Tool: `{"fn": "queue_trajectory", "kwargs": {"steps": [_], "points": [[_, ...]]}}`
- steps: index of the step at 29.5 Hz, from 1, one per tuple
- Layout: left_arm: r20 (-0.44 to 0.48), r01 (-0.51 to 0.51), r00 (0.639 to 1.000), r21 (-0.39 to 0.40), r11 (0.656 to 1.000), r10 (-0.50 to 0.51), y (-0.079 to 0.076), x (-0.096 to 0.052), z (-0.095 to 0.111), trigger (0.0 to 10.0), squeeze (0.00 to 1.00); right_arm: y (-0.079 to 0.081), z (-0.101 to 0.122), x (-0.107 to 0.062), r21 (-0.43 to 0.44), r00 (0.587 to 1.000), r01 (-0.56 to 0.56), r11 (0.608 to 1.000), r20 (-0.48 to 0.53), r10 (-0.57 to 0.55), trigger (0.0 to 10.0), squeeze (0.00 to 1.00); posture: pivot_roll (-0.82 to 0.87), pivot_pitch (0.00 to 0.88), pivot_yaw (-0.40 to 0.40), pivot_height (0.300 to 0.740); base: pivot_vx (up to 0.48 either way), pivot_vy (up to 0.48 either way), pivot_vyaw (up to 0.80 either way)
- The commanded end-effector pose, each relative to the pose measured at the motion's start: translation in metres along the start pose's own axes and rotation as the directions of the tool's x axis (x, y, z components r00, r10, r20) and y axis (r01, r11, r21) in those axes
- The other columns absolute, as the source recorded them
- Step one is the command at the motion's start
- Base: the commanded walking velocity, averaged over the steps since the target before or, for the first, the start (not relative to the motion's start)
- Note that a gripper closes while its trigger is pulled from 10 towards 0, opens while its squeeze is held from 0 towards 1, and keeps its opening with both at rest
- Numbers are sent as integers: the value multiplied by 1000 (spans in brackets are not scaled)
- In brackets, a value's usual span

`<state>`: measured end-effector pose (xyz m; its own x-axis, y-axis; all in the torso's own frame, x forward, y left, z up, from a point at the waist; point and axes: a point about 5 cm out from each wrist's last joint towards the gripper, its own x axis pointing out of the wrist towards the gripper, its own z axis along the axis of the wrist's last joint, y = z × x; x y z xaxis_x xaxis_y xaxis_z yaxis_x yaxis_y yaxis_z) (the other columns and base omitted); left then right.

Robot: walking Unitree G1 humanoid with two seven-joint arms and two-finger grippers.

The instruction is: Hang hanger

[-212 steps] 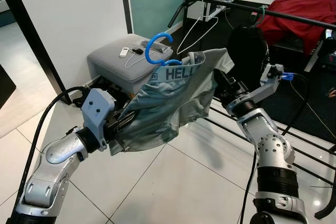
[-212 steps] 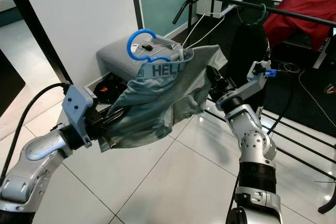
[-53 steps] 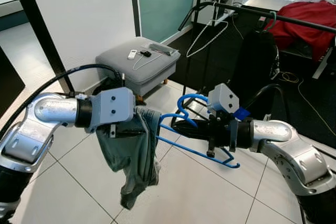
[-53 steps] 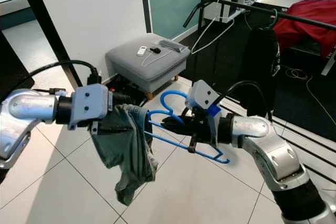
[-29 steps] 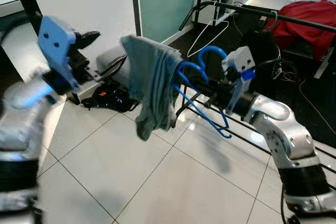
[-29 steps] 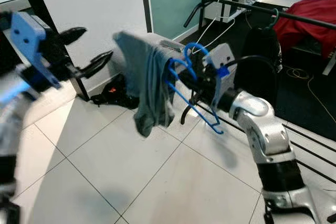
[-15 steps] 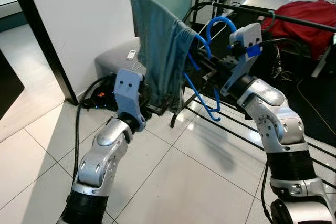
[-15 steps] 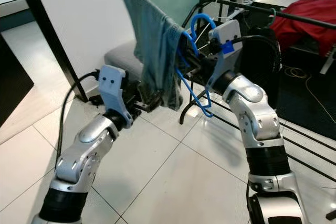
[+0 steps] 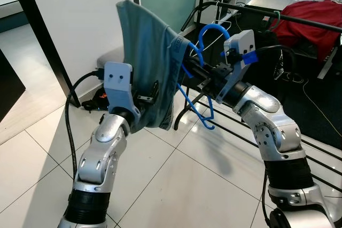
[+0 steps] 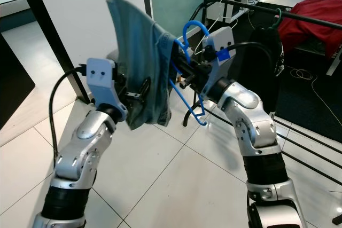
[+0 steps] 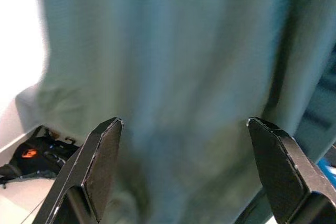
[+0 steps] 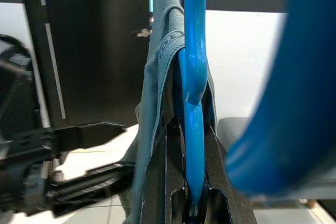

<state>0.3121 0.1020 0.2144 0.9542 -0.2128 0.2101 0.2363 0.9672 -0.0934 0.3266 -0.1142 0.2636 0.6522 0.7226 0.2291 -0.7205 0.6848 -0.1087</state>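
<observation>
With the right end effector [image 9: 193, 71] pinching the blue hanger [image 9: 200, 81] short of the rail [image 9: 278, 16], lift its hook over the rail while the spread left end effector [image 9: 151, 93] steadies the cloth [image 9: 152, 62].

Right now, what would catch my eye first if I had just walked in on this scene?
The bright blue hanger, held up in the middle by the right tool, with a grey-green garment draped over it. The left tool sits open just in front of that cloth. Behind, to the right, a red cloth lies heaped beyond a black clothes rail.
</observation>
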Motion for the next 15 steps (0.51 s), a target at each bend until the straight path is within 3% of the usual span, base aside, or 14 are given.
{"fn": "queue_trajectory", "kwargs": {"steps": [1,8,15], "points": [[1,-2,1000,7,1000,2,-2,0,-1,10000,0,7,1,1,13,999,-32,999,8,32,0,0,-76,7,21,740,0,0,0],[-2,12,1000,26,1000,-12,-4,2,-3,10000,0,26,4,3,73,988,-151,986,40,148,0,0,-79,8,21,740,0,0,0],[10,33,999,93,995,-34,-9,8,-2,10000,0,43,10,2,132,965,-260,956,81,251,0,0,-84,15,21,740,0,0,0]]}}
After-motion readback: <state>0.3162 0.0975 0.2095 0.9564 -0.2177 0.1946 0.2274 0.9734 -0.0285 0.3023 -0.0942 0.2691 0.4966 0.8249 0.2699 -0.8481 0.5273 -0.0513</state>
